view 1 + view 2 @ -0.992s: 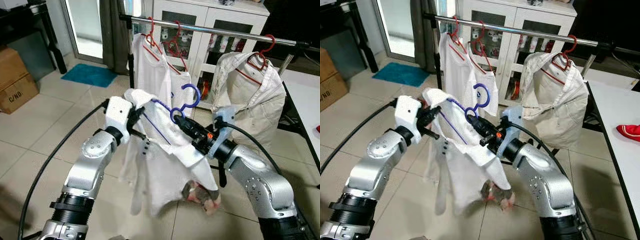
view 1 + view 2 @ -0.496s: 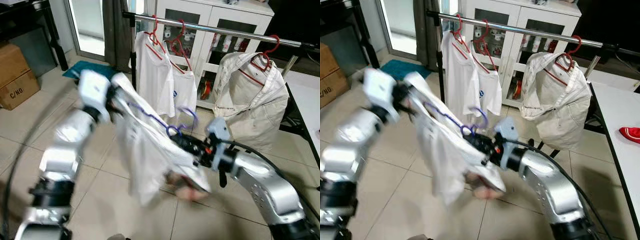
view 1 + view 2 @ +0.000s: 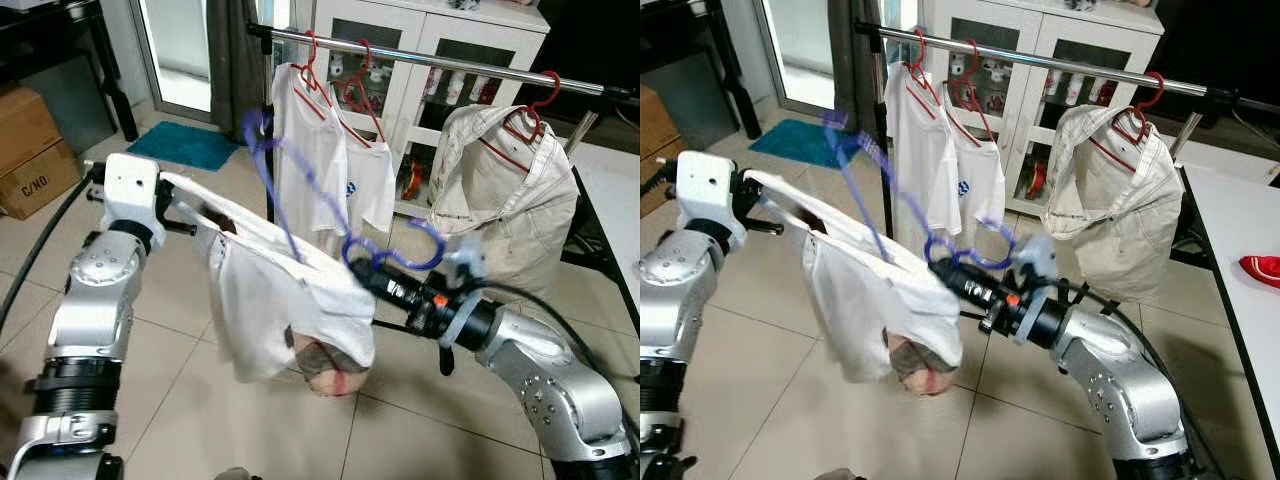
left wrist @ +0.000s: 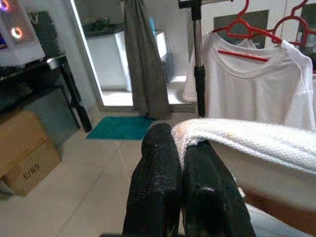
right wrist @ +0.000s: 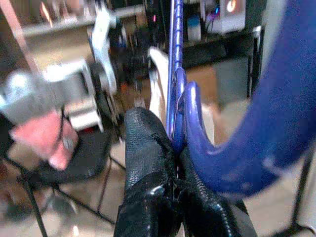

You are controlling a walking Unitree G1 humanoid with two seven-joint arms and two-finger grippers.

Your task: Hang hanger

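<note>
Blue plastic hanger [image 3: 300, 215], blurred, stretches from upper left to frame centre, carrying a white knit shirt [image 3: 285, 305] that sags at centre. Behind, a chrome clothes rail [image 3: 450, 62] crosses the top. Right gripper [image 3: 362, 277] pinches the hanger's neck; left gripper [image 4: 185, 170], at centre left, is pressed together on the shirt's edge

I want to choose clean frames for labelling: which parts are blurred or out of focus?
Left eye view: the blue hanger smears. Right wrist view: background blurred, hanger soft. Left wrist view: sharp, left gripper pinching the white shirt.
</note>
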